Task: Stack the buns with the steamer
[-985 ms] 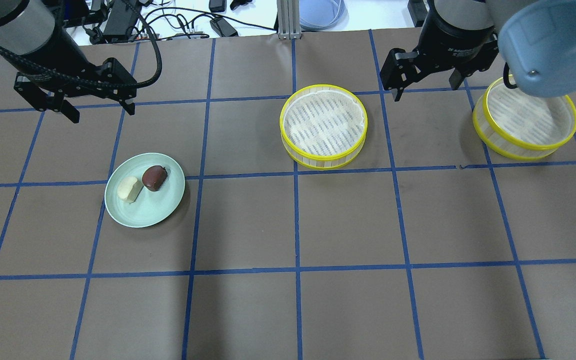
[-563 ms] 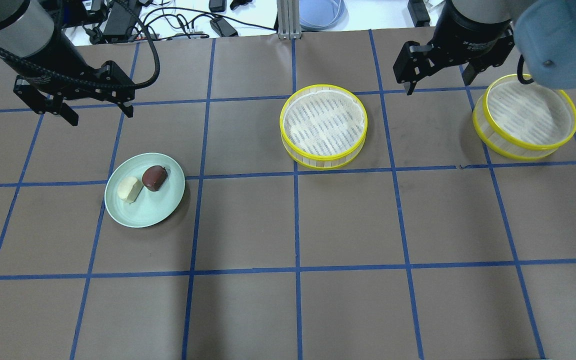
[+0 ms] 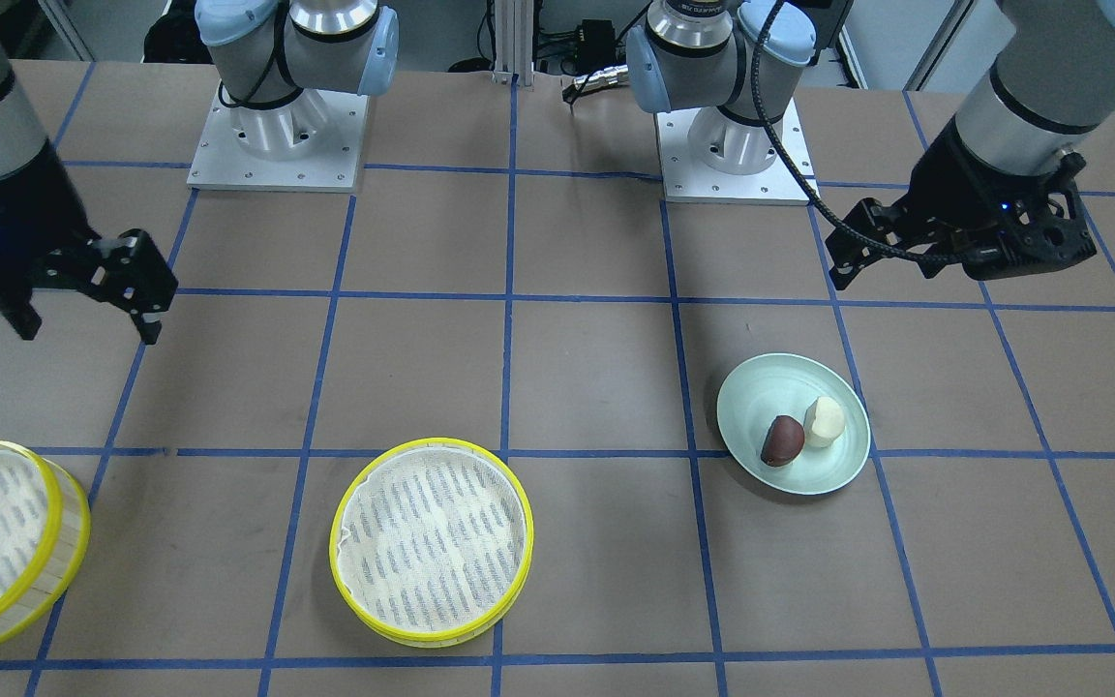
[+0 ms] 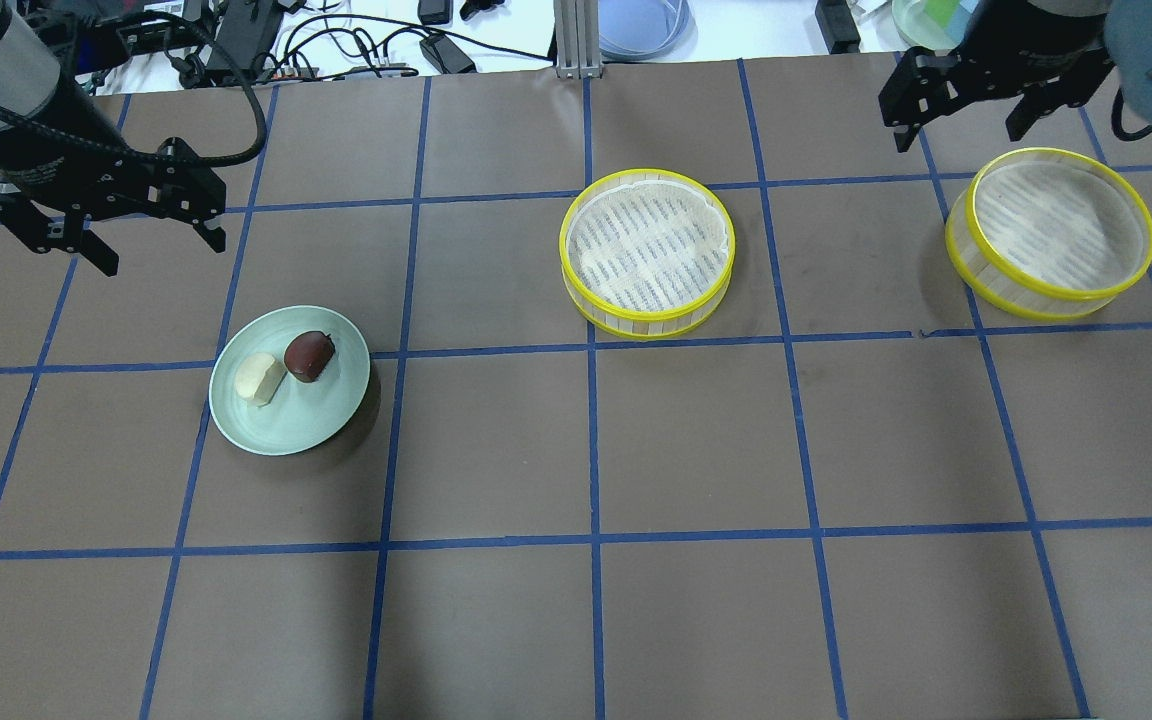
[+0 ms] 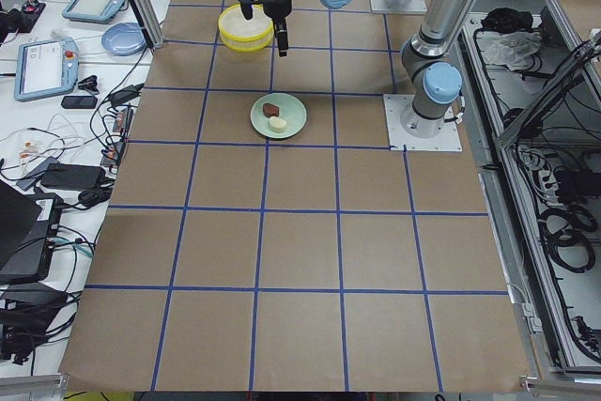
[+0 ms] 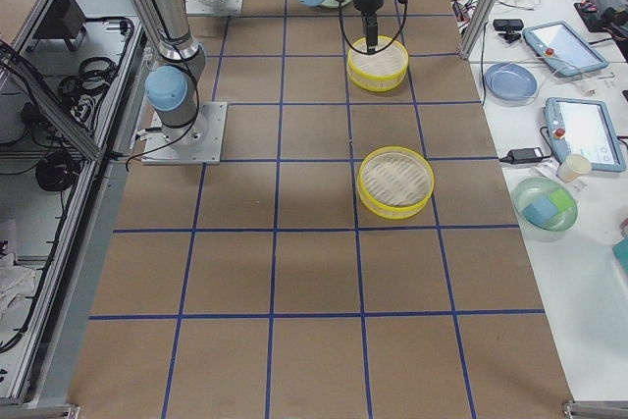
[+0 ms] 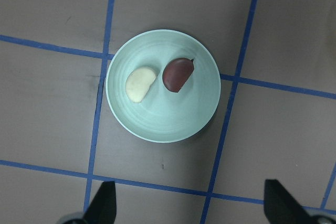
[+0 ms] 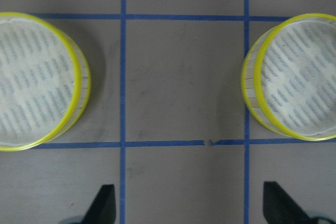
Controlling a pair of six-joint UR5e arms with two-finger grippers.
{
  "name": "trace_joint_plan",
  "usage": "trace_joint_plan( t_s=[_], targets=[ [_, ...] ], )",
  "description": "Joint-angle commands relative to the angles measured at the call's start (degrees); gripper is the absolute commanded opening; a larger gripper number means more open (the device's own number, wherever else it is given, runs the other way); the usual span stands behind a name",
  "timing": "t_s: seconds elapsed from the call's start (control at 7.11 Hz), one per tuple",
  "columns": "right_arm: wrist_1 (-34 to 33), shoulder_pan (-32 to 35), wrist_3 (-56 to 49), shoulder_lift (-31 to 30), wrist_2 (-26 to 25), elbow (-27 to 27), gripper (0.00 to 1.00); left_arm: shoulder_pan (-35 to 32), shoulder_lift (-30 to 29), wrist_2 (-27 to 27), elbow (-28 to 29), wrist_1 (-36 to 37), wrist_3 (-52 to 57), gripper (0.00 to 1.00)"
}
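The cream-white bun (image 4: 260,378) and the dark reddish-brown bun (image 4: 309,356) lie side by side on the pale green plate (image 4: 286,435) at the left of the table. They also show in the left wrist view, cream (image 7: 139,84) beside brown (image 7: 177,74). One yellow-rimmed steamer (image 4: 648,250) stands mid-table and a second steamer (image 4: 1051,235) at the far right. My left gripper (image 4: 158,250) is open and empty, above the table beyond the plate. My right gripper (image 4: 961,135) is open and empty, beyond and between the two steamers (image 8: 37,80) (image 8: 294,77).
The table is brown with a blue tape grid. Cables and devices (image 4: 336,40) and a blue dish (image 4: 641,25) lie past its far edge. The two arm bases (image 3: 277,136) (image 3: 737,145) stand on the robot's side.
My left gripper has moved left. My right gripper has moved right and toward the far edge, uncovering the right steamer. Buns, plate and steamers have not moved.
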Motion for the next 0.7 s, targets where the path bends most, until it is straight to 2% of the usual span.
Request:
trace_joint_plan(
  t_s=[0.0, 0.14, 0.28, 0.56],
  targets=[
    [-7.08, -8.78, -2.01, 4.99, -0.03, -0.23, 1.0, 3.49, -0.49, -0.16, -2.36, 0.73, 4.06, 1.0],
    [-11.03, -11.78, -2.71, 7.01, -0.29, -0.5, 1.0, 3.67, -2.06, 0.01, -3.67, 2.57, 9.04, 1.0],
    [-11.6, -14.51, -8.38, 10.68, -0.55, -1.63, 1.0, 3.85, -4.25, 0.19, -5.43, 9.29, 10.31, 1.0],
    [-11.69, -19.52, -18.75, 18.16, 2.32, -6.19, 1.0, 4.03, -7.95, 0.19, -6.85, 10.67, 15.99, 1.0]
  ],
)
